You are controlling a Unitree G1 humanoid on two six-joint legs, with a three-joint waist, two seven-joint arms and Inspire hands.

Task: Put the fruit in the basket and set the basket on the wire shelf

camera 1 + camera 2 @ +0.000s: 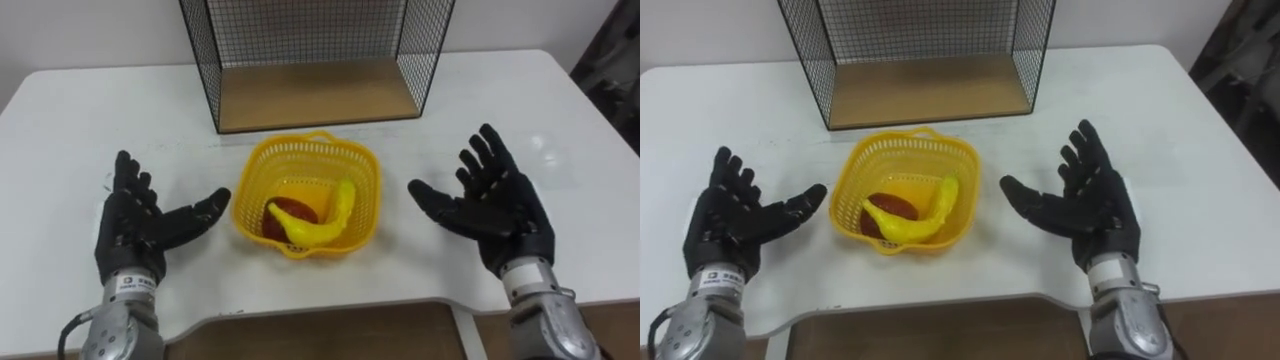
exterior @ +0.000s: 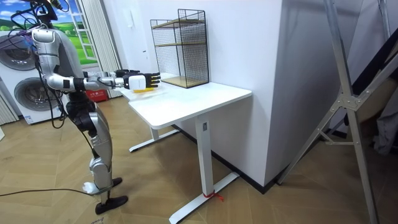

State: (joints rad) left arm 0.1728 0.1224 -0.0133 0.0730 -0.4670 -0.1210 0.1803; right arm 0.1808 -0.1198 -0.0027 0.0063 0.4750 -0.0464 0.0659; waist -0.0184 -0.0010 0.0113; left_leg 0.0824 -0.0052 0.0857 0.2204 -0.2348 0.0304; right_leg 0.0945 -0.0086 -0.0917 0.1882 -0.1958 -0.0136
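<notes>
Robot hands (image 1: 140, 228) (image 1: 497, 208) spread, flanking basket (image 1: 248, 195) on white table (image 1: 80, 120)

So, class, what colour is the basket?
The basket is yellow; it shows best in the left eye view.

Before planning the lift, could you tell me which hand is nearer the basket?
Left. The left hand is open just left of the basket, thumb almost at its rim; the right hand is open on the other side, across a wider gap.
</notes>
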